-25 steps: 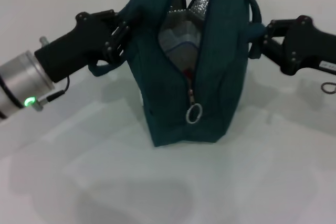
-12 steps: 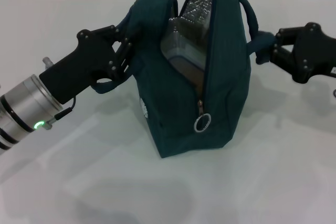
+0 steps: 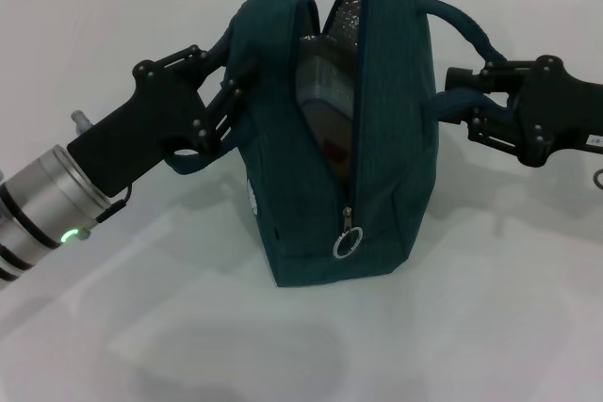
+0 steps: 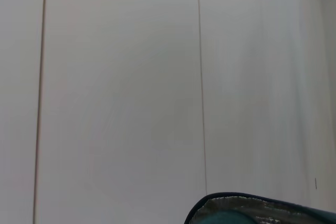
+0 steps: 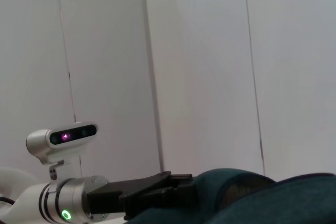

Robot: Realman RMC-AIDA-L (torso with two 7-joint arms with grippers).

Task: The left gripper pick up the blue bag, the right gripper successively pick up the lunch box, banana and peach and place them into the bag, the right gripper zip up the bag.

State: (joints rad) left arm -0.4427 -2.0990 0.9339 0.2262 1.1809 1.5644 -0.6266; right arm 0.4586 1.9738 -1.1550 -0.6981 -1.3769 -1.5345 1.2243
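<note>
Your blue bag (image 3: 367, 138) stands upright on the white table (image 3: 471, 327), roughly centred in the head view, its zipper run partly open from the top so the silver foil lining (image 3: 347, 8) shows at the mouth. The metal ring pull (image 3: 347, 244) hangs low on the front face, near the bag's base. Through the gap you can see the lunch box (image 3: 325, 91) sitting inside, clear plastic with a blue rim; below it a reddish patch shows, too hidden to name. The left gripper (image 3: 226, 105) comes in from the robot's left on its silver wrist with the green light (image 3: 66, 235), its fingers closed against the bag's left side by the near handle (image 3: 193, 159), gripping the fabric there. The right gripper (image 3: 452, 96) reaches in from the robot's right, its fingertips near the bag's right side; its two fingers stand slightly apart, with the strap of the far handle between them. The left wrist view gives you only a pale panelled wall and the foil-lined rim of the bag (image 4: 262, 211) at the edge. The right wrist view shows the bag's teal top (image 5: 252, 192) close in, with the left gripper (image 5: 181, 190) on its far side.
</note>
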